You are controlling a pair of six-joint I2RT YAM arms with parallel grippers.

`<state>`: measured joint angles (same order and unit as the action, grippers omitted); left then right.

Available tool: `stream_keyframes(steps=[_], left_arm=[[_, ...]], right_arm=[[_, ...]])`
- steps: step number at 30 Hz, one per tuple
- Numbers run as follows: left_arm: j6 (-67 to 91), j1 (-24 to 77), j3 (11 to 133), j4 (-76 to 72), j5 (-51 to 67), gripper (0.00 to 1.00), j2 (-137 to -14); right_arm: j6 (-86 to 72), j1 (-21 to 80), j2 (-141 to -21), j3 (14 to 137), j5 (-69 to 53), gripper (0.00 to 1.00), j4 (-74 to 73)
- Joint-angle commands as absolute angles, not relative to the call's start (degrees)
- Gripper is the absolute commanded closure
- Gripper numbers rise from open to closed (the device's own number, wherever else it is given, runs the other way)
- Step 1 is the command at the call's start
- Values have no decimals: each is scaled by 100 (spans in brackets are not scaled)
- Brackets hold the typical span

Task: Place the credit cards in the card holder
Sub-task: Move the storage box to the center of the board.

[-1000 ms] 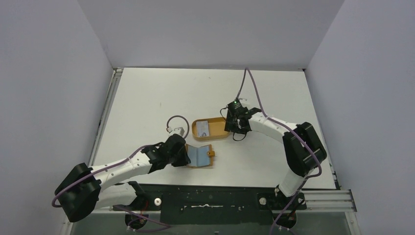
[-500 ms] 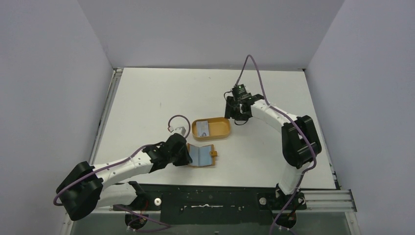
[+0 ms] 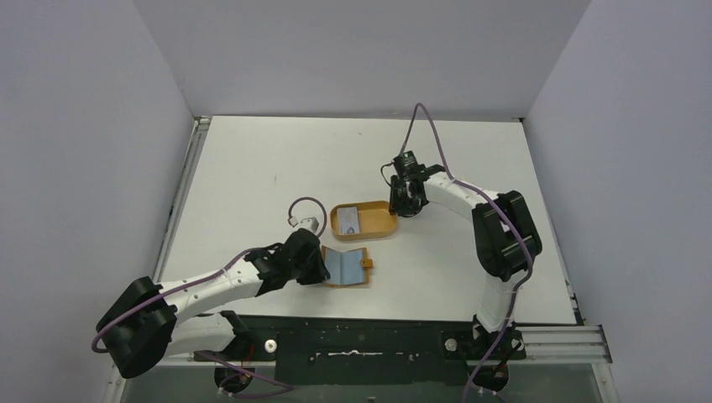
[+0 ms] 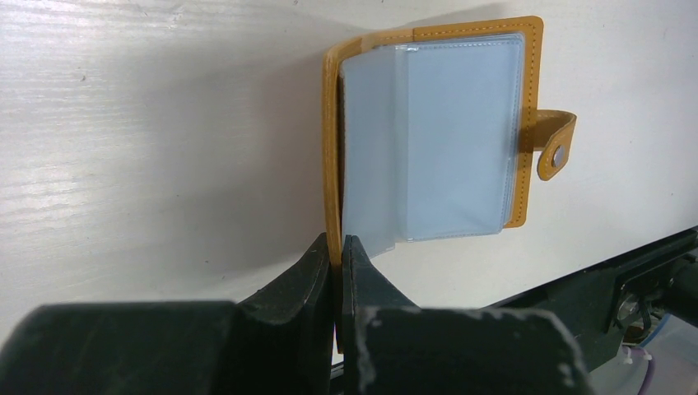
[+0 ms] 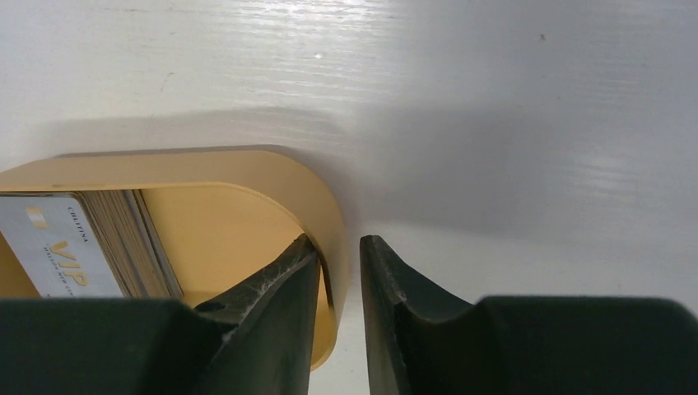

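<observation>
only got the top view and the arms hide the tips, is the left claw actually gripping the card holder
Observer: Yes. The left wrist view shows the left claw shut on the tan cover edge of the card holder, whose clear sleeves are fanned open.
Operator: does the right claw have a card
Observer: No. The right claw straddles the rim of the orange tray, one finger inside and one outside, not clamped.
Operator: any cards in the tray
Observer: A stack of cards sits at the tray's other end. The top one reads VIP.

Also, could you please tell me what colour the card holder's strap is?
The strap is tan-orange with a silver stud; clearest in the left wrist view.
</observation>
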<state>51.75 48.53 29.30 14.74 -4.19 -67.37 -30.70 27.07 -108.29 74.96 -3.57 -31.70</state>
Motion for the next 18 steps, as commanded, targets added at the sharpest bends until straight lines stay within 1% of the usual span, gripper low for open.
stream_keyframes(steps=[1, 7, 12, 18], left_arm=[[5103, 4833, 3090, 1318, -414, 100, -6750], [4945, 4828, 3390, 1231, -347, 100, -7072], [4810, 4822, 3741, 1145, -264, 100, -7488], [4711, 4820, 4083, 1150, -239, 100, -7821]], right_arm=[[-3225, 2398, -10449, 7143, -18, 77, -3038], [-3417, 1908, -9920, 6506, 313, 82, -2868], [-3358, 1568, -9683, 6363, 297, 83, -2904], [-3445, 1477, -9682, 6324, 411, 83, -2898]])
